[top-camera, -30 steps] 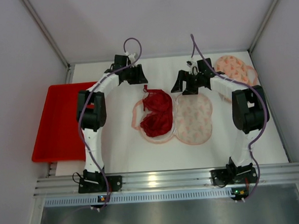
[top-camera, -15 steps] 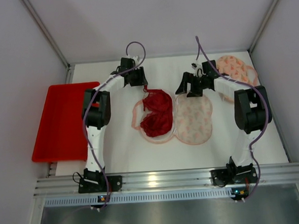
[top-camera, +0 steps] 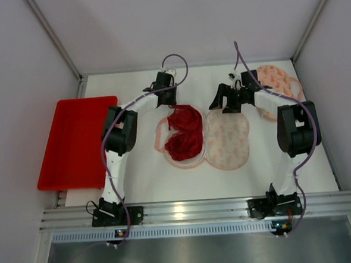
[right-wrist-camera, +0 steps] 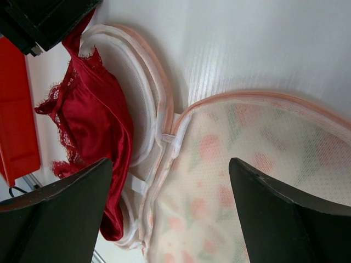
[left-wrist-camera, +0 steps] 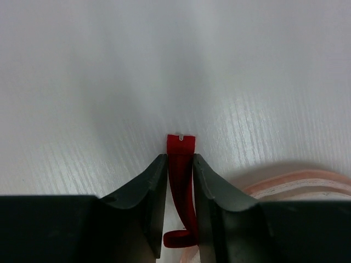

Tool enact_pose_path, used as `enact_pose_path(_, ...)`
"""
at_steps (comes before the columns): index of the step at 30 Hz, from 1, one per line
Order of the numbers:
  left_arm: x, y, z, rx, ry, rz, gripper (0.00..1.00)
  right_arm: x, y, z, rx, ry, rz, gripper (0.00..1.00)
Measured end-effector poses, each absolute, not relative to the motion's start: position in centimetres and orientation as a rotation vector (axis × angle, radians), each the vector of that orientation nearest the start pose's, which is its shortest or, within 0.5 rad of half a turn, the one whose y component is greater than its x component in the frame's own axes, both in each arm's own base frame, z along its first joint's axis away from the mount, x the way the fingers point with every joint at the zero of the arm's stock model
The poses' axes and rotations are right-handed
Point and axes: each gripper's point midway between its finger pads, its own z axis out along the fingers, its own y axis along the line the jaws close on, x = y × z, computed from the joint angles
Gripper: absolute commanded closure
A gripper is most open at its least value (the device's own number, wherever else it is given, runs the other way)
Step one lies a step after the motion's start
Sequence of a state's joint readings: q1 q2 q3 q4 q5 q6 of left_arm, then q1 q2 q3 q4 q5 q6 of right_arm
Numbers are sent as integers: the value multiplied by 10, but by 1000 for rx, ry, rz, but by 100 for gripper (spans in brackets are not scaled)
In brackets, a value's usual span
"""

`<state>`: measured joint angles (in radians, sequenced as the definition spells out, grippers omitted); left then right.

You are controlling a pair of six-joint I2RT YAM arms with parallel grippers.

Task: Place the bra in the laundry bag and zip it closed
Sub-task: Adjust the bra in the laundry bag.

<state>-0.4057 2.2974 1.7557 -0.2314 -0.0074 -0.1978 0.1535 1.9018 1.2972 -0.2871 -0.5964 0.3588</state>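
Left wrist view settles the key relation: the left pincer (left-wrist-camera: 180,160) has both fingers pressed onto the red strap (left-wrist-camera: 180,143). The strap's free end pokes out just past the tips, and its length runs straight back between them toward the laundry bag (top-camera: 228,141).

From above, the bra (top-camera: 183,133) lies heaped in the left half of the opened bag, with only that strap trailing over the bag's far rim onto the white surface (top-camera: 136,169). The strap's long axis points from beyond the far rim toward the bag's middle. The coming move is probably a short carry along that line, then a release inside the rim.

The left arm is plainly the nearer one. The right pincer (right-wrist-camera: 169,164) hangs spread wide over the far end of the bag's right half (holding nothing).

Beyond the bag's far rim the surface is mostly bare. A red tray (top-camera: 75,140) sits well to the bag's left, and a second patterned bag (top-camera: 278,80) lies off to its far right.
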Motion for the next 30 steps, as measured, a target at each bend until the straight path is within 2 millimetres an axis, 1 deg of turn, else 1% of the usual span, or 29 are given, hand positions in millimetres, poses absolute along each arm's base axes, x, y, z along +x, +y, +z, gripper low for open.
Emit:
enact_pose_path(1,535,-238,32,239,2351,-275,74,421,177,84,-12,2487,955,12)
enact_pose_path(2,535,-238,32,236,2352,-266,81,420,177,84,-12,2488,956,12)
enact_pose_path(4,534,-236,32,223,2358,-255,89,420,177,84,-10,2490,955,12)
enact_pose_path(6,534,-234,32,215,2362,-252,100,420,177,84,-10,2490,956,12)
enact_pose_path(12,532,-230,36,211,2393,-255,100,418,176,84,-9,2491,956,12)
enact_pose_path(15,528,-233,47,222,2390,-287,100,414,175,86,-8,2494,955,12)
enact_pose_path(18,527,-237,75,228,2348,-328,100,413,175,92,-16,2483,954,12)
enact_pose_path(19,525,-238,88,230,2328,-345,100,413,175,94,-20,2478,953,12)
enact_pose_path(21,521,-239,113,232,2290,-375,100,414,175,97,-25,2470,952,12)
enact_pose_path(24,512,-241,142,237,2243,-413,100,414,174,100,-29,2463,950,12)
enact_pose_path(25,507,-242,150,240,2232,-426,100,414,174,101,-30,2461,949,12)
enact_pose_path(27,497,-242,157,243,2225,-445,100,414,173,102,-30,2461,948,12)
enact_pose_path(28,489,-243,157,249,2231,-454,100,413,173,102,-29,2463,948,12)
enact_pose_path(30,474,-246,152,266,2252,-466,100,412,173,102,-31,2468,946,12)
